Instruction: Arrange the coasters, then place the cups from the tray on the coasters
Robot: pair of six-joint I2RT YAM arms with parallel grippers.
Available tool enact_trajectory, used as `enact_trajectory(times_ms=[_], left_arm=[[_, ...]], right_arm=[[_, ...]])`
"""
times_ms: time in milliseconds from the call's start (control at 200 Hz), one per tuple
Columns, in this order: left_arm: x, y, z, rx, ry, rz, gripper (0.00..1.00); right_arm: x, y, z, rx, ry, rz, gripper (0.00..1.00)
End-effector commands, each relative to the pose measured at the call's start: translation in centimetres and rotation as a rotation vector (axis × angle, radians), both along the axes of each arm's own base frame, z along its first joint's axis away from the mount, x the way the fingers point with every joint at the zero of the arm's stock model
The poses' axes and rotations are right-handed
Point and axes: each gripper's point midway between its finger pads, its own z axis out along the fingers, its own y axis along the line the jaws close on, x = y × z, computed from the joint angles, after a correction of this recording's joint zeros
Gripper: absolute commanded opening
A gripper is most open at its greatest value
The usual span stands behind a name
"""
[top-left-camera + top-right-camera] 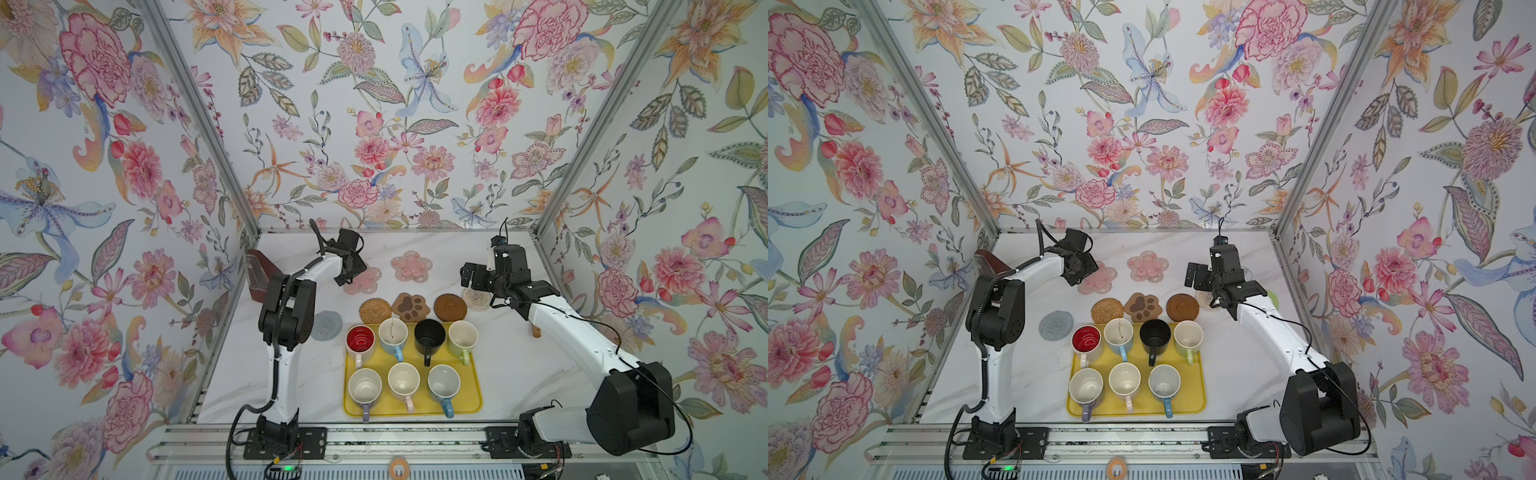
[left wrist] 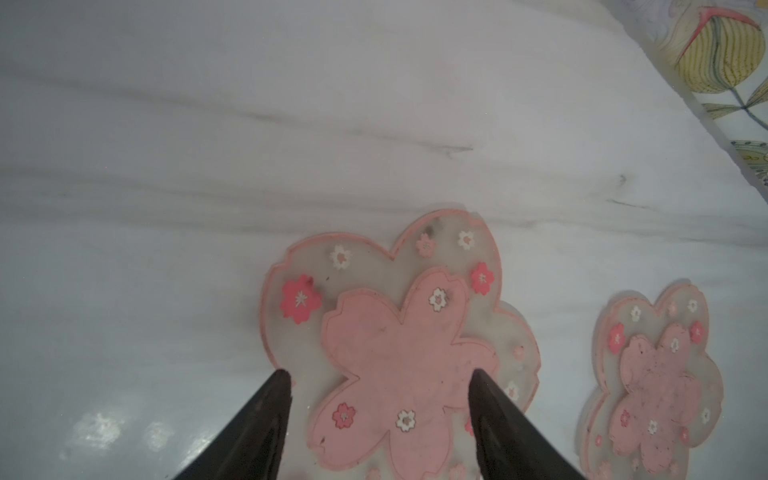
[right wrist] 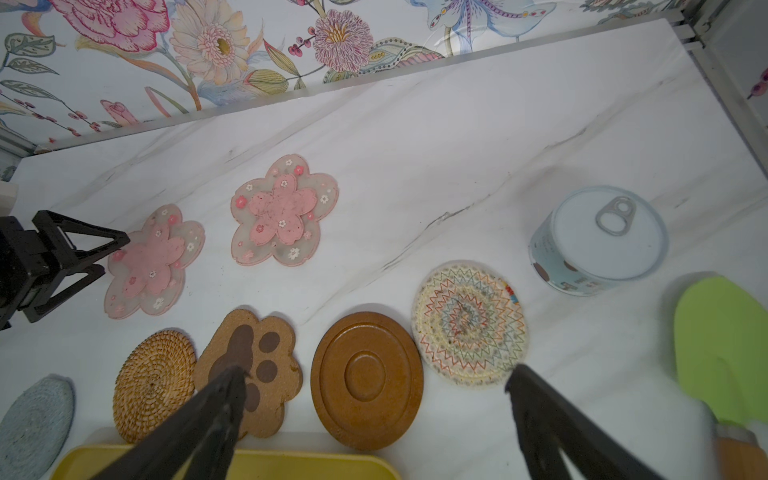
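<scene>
Several mugs, among them a red-lined one [image 1: 360,338] and a black one [image 1: 429,334], stand on the yellow tray [image 1: 473,405]. Behind the tray lie the grey woven [image 1: 327,325], rattan [image 1: 375,310], paw [image 1: 411,307], dark wooden [image 1: 450,307] and pale woven [image 3: 469,324] coasters. Two pink flower coasters [image 1: 411,266] [image 2: 399,357] lie further back. My left gripper [image 2: 380,374] hovers open over the left flower coaster, holding nothing. Wide open and empty, my right gripper [image 3: 376,370] hangs above the dark wooden coaster [image 3: 365,374].
A small tin can [image 3: 598,241] and a green spatula [image 3: 723,353] with a wooden handle lie at the right, near the pale woven coaster. A brown box [image 1: 259,274] stands at the far left by the wall.
</scene>
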Motion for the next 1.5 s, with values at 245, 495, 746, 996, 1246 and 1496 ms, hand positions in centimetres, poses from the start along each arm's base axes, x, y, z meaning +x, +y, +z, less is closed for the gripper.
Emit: enact_trajectory(times_ms=[245, 495, 746, 996, 1246, 1496], left_arm=[[-4.3, -0.7, 3.3, -0.046, -0.023, -0.039, 0.71], [-6.5, -3.2, 1.6, -0.080, 0.011, -0.062, 0.71], [-6.8, -4.7, 0.6, -0.087, 0.028, -0.077, 0.71], [-6.9, -4.8, -0.4, -0.082, 0.047, -0.076, 0.70], [-6.7, -4.9, -1.4, -0.083, 0.063, -0.074, 0.70], [-6.1, -5.3, -2.2, -0.085, 0.072, -0.075, 0.70]], right_arm=[[0.1, -0.1, 0.1, 0.020, -0.001, -0.011, 0.99], [0.0, -0.1, 0.3, 0.024, -0.006, -0.011, 0.99], [-0.2, -0.3, 0.4, 0.022, -0.009, -0.014, 0.99], [-0.4, -0.6, 0.4, 0.020, -0.010, -0.019, 0.99], [-0.6, -0.9, 0.3, 0.019, -0.009, -0.025, 0.99], [-0.7, -1.1, 0.2, 0.019, -0.007, -0.028, 0.99]])
